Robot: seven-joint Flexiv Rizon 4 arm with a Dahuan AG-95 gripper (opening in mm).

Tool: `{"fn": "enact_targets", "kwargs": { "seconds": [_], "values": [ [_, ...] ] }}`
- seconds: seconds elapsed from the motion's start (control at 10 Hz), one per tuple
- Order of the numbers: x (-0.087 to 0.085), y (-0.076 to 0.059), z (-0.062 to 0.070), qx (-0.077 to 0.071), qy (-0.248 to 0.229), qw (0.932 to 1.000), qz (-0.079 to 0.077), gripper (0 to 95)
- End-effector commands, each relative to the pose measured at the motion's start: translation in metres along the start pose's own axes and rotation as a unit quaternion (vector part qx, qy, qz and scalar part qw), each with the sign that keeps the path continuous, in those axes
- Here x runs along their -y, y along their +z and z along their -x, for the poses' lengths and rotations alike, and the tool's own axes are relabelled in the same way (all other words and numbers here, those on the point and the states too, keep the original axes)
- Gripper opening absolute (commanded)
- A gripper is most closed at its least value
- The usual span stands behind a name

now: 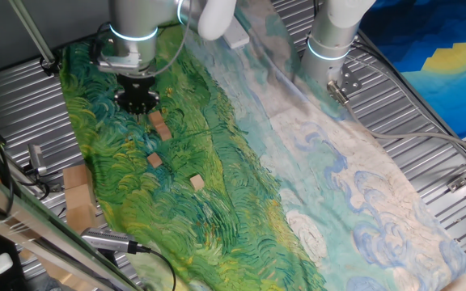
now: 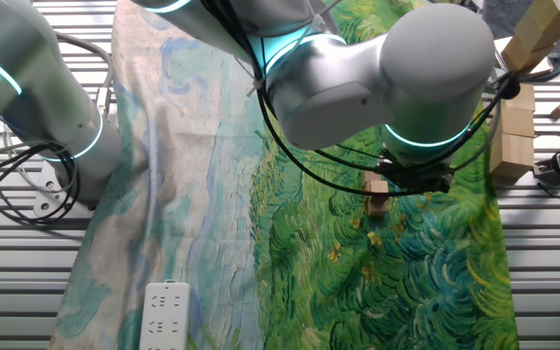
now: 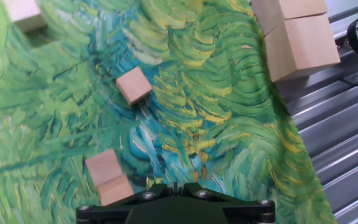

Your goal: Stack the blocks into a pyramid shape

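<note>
painted green cloth (image 1: 217,186), ribbed metal table (image 1: 427,97)

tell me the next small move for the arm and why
Probably lower the tool toward the pair of small light-brown wooden cubes touching each other just to one side of it. In the hand view they sit at the tool's edge, while two more wooden cubes lie apart on the green painted cloth, so no pyramid exists yet.

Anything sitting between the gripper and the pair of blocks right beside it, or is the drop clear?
Nothing visible in the way. In the hand view the two touching blocks lie just left of the gripper on bare cloth. The nearest other block sits farther out, beyond them. The fingertips themselves are in view.
</note>
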State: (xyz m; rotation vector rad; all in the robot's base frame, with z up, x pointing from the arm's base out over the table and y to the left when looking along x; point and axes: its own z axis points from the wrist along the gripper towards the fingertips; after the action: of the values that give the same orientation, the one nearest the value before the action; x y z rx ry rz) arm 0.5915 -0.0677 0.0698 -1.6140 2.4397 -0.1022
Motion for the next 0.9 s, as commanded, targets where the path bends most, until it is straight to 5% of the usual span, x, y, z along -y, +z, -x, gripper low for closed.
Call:
{"fn": "enact_targets", "kwargs": {
  "seconds": [0.1, 0.4, 0.9],
  "values": [
    [-0.003, 0.002, 0.005, 0.002, 0.014, 0.9999, 0.001, 0.0],
    [-0.008, 0.005, 0.012, 0.0, 0.031, 0.9995, 0.001, 0.0],
    [-0.017, 0.01, 0.002, -0.001, 0.036, 0.9994, 0.002, 0.0]
  ]
}}
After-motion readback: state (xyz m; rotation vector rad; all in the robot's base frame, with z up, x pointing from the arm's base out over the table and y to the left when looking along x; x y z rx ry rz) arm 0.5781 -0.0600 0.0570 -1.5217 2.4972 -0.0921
